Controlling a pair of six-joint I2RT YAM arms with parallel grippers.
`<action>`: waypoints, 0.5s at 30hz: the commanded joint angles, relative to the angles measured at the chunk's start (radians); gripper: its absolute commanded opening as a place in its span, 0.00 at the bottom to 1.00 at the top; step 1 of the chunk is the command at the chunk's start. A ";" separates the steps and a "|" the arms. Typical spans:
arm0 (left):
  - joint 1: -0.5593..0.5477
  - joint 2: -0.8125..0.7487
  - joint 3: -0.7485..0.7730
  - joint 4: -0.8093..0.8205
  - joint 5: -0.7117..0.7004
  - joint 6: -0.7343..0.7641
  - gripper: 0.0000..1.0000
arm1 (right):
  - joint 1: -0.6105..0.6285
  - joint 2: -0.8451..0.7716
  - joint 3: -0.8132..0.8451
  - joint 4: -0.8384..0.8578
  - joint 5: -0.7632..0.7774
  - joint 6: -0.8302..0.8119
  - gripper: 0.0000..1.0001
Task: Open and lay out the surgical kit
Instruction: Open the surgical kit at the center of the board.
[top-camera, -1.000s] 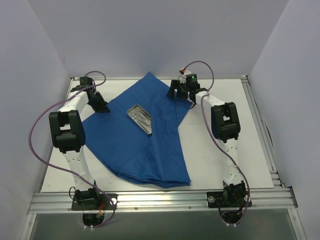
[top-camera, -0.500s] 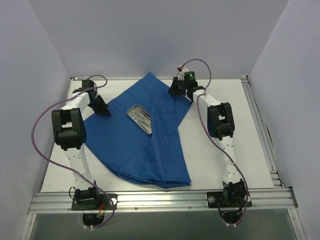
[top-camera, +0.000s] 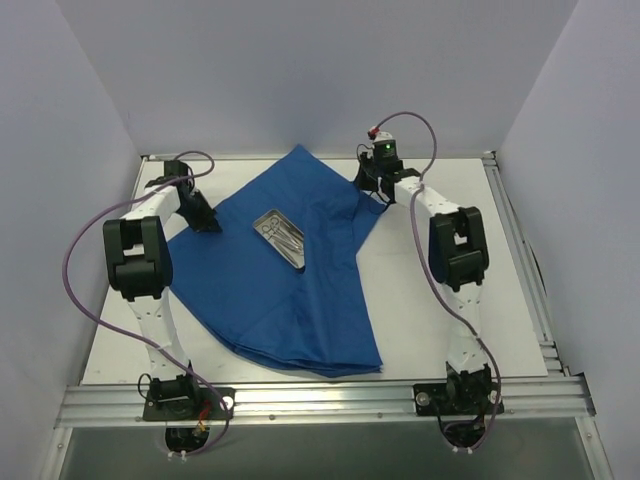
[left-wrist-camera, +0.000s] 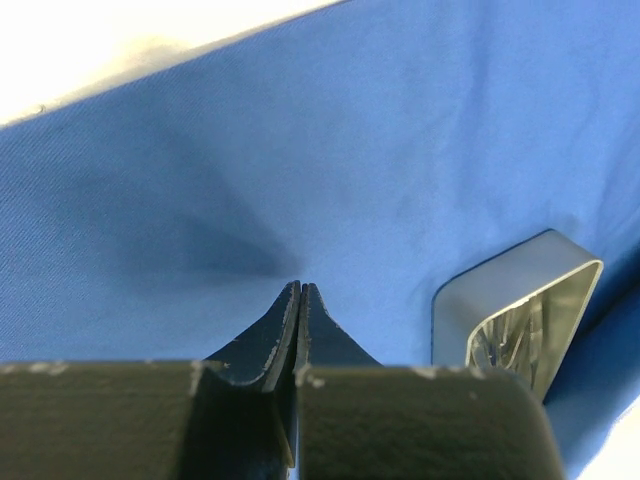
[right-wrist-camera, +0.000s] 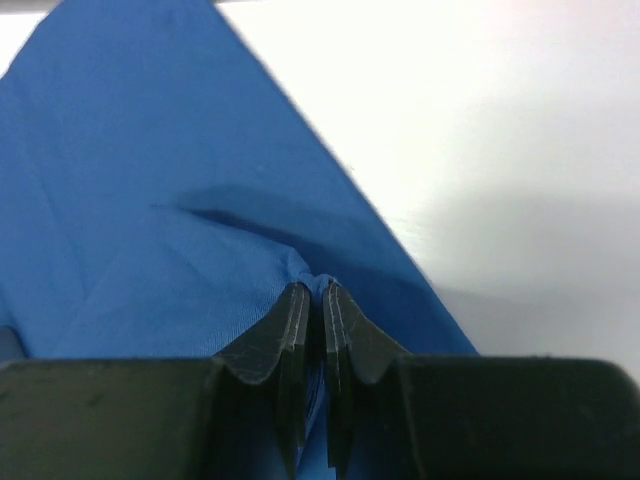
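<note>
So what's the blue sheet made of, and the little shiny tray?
The sheet looks like woven fabric, matte blue: it folds and creases softly, and a fine weave shows close up. The tray looks like metal, maybe steel: silvery, glossy, with bright reflections and a stiff thin rim.

White tabletop (top-camera: 430, 290), pale lavender walls (top-camera: 300, 70) on 3 sides, alu rail (top-camera: 330, 398) at near edge, even light.

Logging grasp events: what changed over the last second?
The right gripper closed on a fold at the right edge of the blue drape and shifted slightly right. The left gripper stayed pinched at the drape's left corner; the metal tray did not move.
</note>
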 joint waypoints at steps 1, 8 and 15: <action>0.009 -0.005 -0.014 0.043 -0.015 -0.006 0.02 | -0.006 -0.287 -0.087 -0.069 0.192 0.021 0.00; 0.012 -0.003 -0.020 0.043 0.016 -0.006 0.02 | -0.063 -0.619 -0.464 -0.206 0.444 0.058 0.00; 0.012 -0.006 -0.025 0.043 0.037 -0.015 0.02 | -0.144 -0.915 -0.675 -0.400 0.562 0.138 0.00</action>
